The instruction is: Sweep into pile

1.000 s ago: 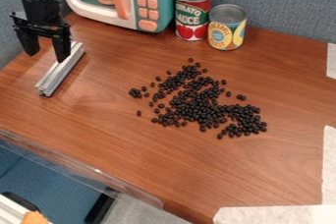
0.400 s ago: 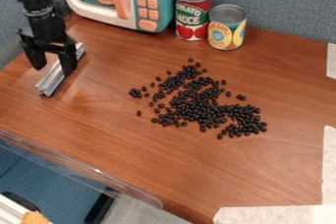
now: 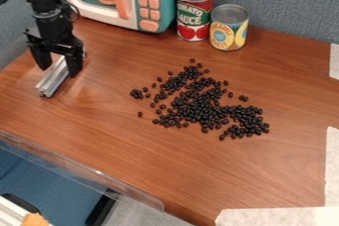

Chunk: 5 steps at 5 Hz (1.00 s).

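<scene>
- Many black beans (image 3: 202, 108) lie in a loose, ragged patch around the middle of the wooden table (image 3: 165, 170), a few strays off to its left.
- Over by the table's left side, the black gripper (image 3: 59, 70) hangs above the metal bar (image 3: 53, 80), fingers (image 3: 75, 65) spread apart and released; I can't tell whether they touch it.
- Behind the beans, the tomato can (image 3: 194, 14) and the pineapple can (image 3: 229, 29) stand upright beside the toy microwave (image 3: 159, 2).

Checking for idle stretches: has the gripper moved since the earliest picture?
Yes. The gripper has shifted down and to the right in the view, judged against the toy microwave.
</scene>
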Motion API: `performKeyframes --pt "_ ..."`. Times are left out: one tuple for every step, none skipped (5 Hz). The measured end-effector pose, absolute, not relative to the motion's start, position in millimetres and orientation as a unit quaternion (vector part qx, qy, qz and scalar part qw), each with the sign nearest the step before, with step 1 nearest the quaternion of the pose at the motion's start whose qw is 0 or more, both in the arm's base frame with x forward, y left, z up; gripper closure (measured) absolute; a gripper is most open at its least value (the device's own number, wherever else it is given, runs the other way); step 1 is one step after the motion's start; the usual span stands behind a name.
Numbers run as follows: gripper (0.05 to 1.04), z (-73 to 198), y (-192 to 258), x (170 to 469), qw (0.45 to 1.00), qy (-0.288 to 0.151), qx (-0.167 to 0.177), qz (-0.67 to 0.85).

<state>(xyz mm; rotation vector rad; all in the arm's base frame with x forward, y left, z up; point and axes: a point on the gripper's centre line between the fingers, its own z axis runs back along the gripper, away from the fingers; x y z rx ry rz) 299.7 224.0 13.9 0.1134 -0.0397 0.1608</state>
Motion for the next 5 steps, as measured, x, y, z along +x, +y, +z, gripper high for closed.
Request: performKeyframes --pt "0.082 21.6 228.2 306.0 0.994 -0.027 0.062 0.083" --pt "0.082 16.0 230.1 305.8 0.995 -0.014 0.061 0.084" --pt "0.082 18.0 233.8 309.5 0.994 -0.015 0.064 0.085" --pt "0.082 9.5 233.7 306.9 0.995 -0.003 0.062 0.083" --pt "0.115 5.4 233.2 305.9 0.995 0.002 0.060 0.081"
